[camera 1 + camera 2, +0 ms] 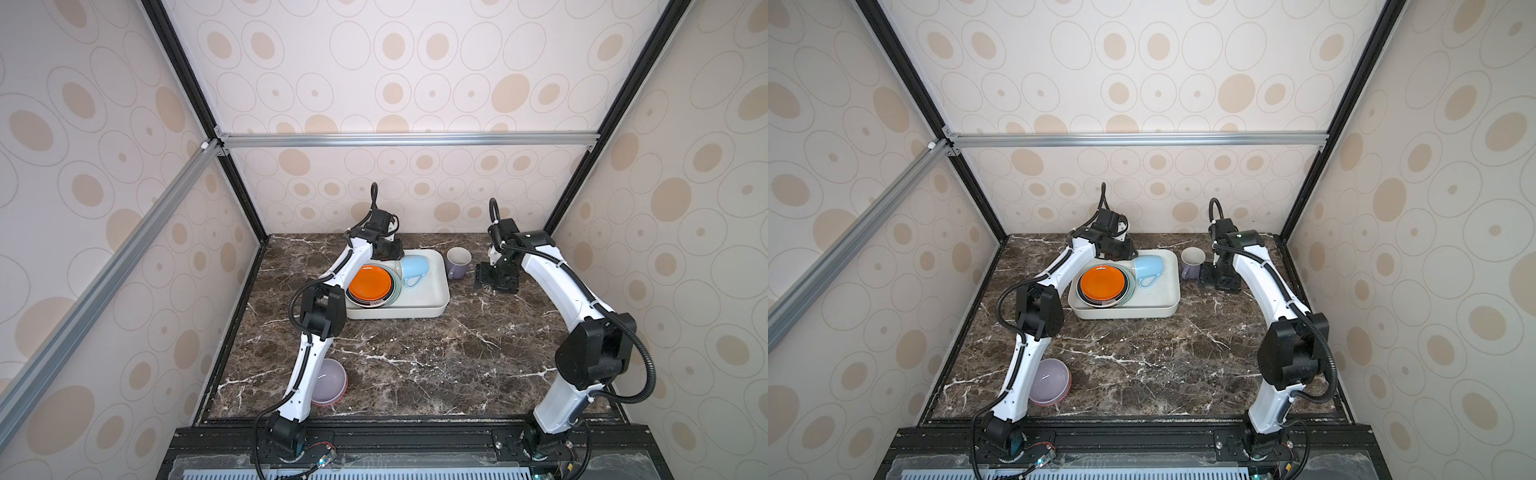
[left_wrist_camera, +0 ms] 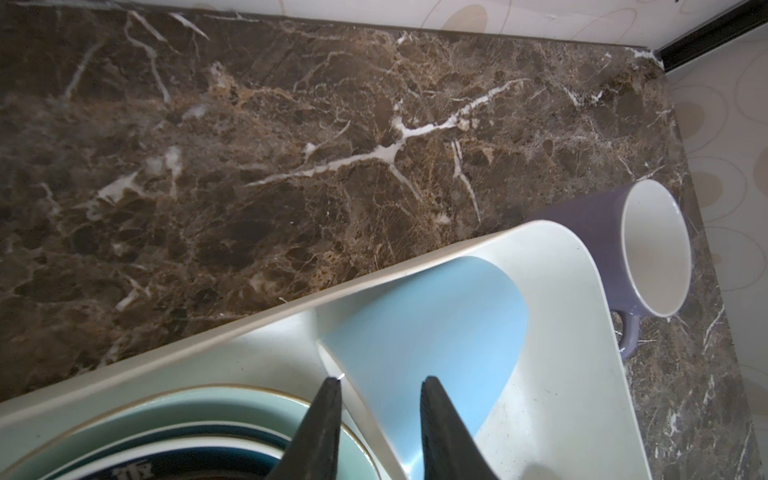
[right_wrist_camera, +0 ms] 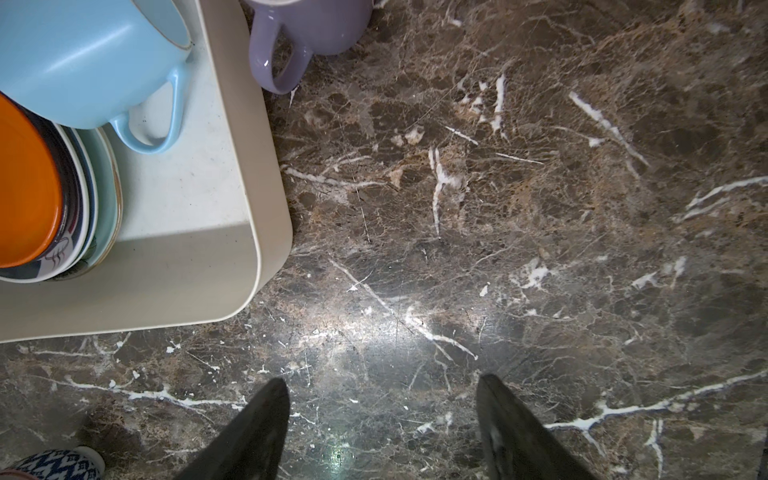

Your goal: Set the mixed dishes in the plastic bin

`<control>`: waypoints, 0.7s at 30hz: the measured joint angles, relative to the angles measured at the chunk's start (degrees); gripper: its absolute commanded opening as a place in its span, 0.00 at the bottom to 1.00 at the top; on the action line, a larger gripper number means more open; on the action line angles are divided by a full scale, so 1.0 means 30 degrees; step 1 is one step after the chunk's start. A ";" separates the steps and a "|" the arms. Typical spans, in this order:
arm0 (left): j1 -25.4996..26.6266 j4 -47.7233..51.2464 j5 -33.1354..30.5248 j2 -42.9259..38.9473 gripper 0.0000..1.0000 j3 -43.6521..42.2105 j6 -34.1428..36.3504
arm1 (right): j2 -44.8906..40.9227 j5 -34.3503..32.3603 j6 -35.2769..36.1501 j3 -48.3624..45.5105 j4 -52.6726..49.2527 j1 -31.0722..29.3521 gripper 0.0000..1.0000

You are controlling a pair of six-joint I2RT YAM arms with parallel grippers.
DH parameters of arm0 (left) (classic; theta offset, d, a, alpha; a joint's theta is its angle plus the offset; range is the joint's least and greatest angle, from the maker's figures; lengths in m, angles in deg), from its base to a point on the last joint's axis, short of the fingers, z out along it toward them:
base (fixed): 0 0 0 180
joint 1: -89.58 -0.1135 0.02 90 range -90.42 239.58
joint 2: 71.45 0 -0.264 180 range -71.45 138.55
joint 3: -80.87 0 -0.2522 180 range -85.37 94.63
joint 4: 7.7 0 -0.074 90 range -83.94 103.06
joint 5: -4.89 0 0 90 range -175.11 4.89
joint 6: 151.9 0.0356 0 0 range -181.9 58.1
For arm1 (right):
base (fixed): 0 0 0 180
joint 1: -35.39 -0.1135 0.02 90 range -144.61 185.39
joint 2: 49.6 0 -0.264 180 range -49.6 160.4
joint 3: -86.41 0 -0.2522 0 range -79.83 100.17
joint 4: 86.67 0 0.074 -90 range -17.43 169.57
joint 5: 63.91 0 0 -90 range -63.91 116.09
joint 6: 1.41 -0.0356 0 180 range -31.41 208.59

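The off-white plastic bin (image 1: 440,309) (image 1: 1167,311) stands at the back middle of the marble table. It holds a stack of plates topped by an orange plate (image 1: 370,282) (image 1: 1102,282) (image 3: 25,187), with a mint-green plate (image 2: 208,411) lowest. A blue mug (image 1: 415,268) (image 1: 1148,266) (image 2: 436,332) (image 3: 83,62) lies on its side in the bin against the stack. My left gripper (image 1: 392,251) (image 2: 380,380) is open, its fingers astride that mug's rim. A lavender mug (image 1: 459,264) (image 1: 1192,262) (image 2: 582,220) (image 3: 316,29) stands just outside the bin's far right corner. My right gripper (image 1: 496,274) (image 3: 382,382) hangs open over bare marble beside it.
A lavender bowl (image 1: 330,380) (image 1: 1050,380) sits at the near left, partly behind the left arm. Patterned walls and a black frame close the table on three sides. A blue-and-white patterned curved surface (image 3: 58,463) shows at the edge of the right wrist view.
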 measured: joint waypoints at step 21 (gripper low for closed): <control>0.1304 -0.2586 -0.0204 -0.4481 0.56 -0.7366 -0.1858 | -0.2608 0.0117 0.0007 -0.3228 0.1188 0.0029 0.75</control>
